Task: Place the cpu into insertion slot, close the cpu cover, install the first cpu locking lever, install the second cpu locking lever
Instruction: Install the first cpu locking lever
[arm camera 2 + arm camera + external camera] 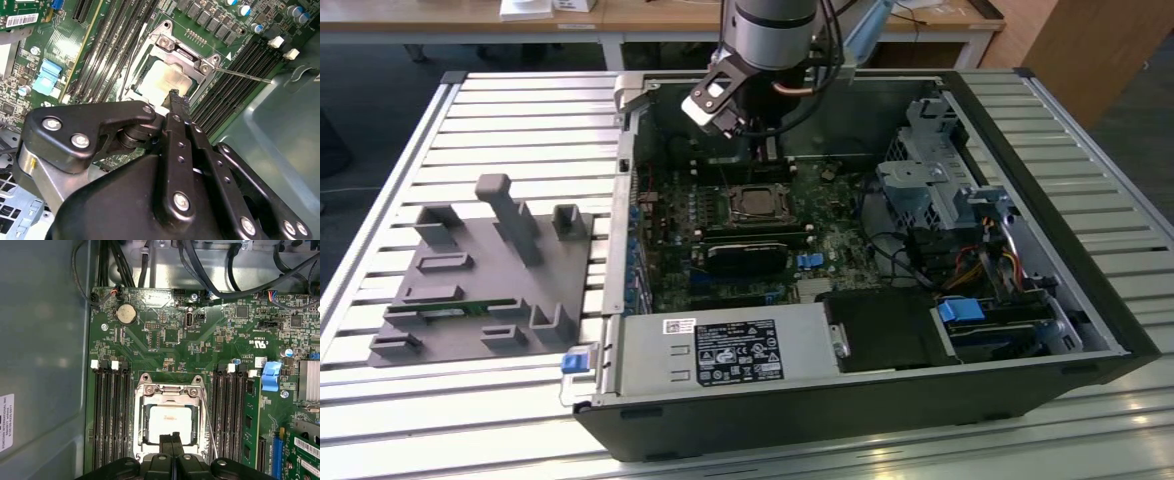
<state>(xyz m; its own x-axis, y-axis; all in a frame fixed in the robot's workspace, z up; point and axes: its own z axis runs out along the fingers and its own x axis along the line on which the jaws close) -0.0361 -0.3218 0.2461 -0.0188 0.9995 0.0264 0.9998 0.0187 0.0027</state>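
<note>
Hovered close over the socket with gripper (pixel 172 439) closed tight on nothing. Found the cpu (pixel 170 421) seated in its socket mid-motherboard, cpu cover (pixel 169 390) lying flat around it.

Lighting even and diffuse, from overhead — no hard shadows. Exterior view: slatted table (pixel 520 120) bright, computer case (pixel 854 420) interior dimmer. First wrist view: cpu (pixel 170 420) top washed pale by glare. Second wrist view: gripper (pixel 175 96) body near lens — dark, slightly soft.
</note>
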